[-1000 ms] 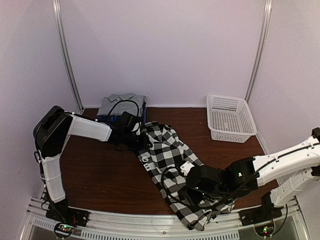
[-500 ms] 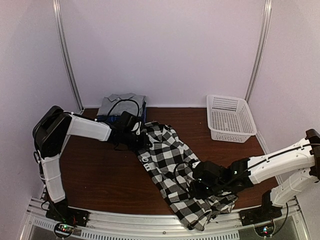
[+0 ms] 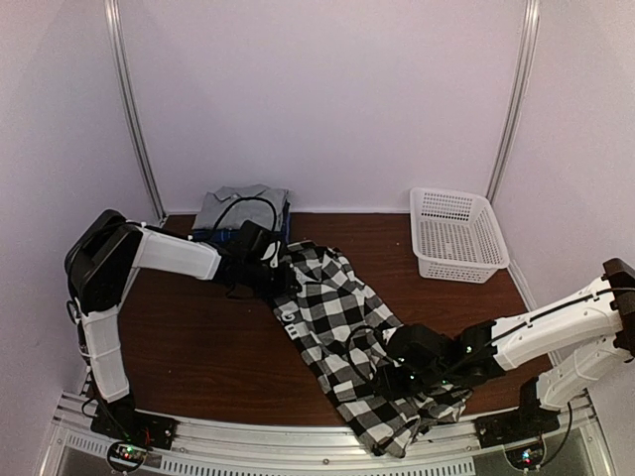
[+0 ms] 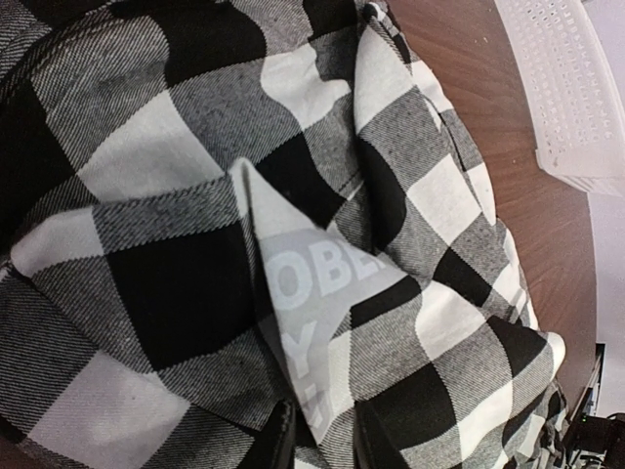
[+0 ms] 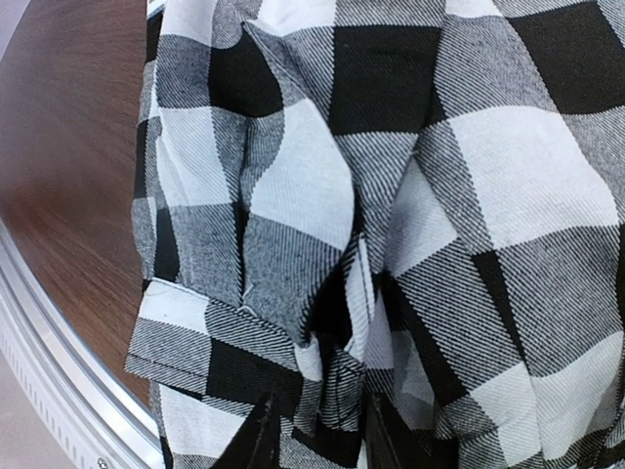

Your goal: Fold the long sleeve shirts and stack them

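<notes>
Honestly, left gripper (image 4: 322, 442) and right gripper (image 5: 320, 438) jaws are both closing on the checked shirt (image 3: 327, 307), so pull it taut evenly, clear of the basket (image 3: 451, 263).

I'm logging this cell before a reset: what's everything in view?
check shirt: one, black and white, unfolded, table middle to near edge
grey shirt: one, grey, folded, top of the pile at the back wall
blue cloth: one layer, dark blue, under the grey shirt
basket: one, white, back right
table: one, dark brown
left gripper: black, fingers still partly open at the check shirt's far end
right gripper: black, fingers flanking a fold at its near end
</notes>
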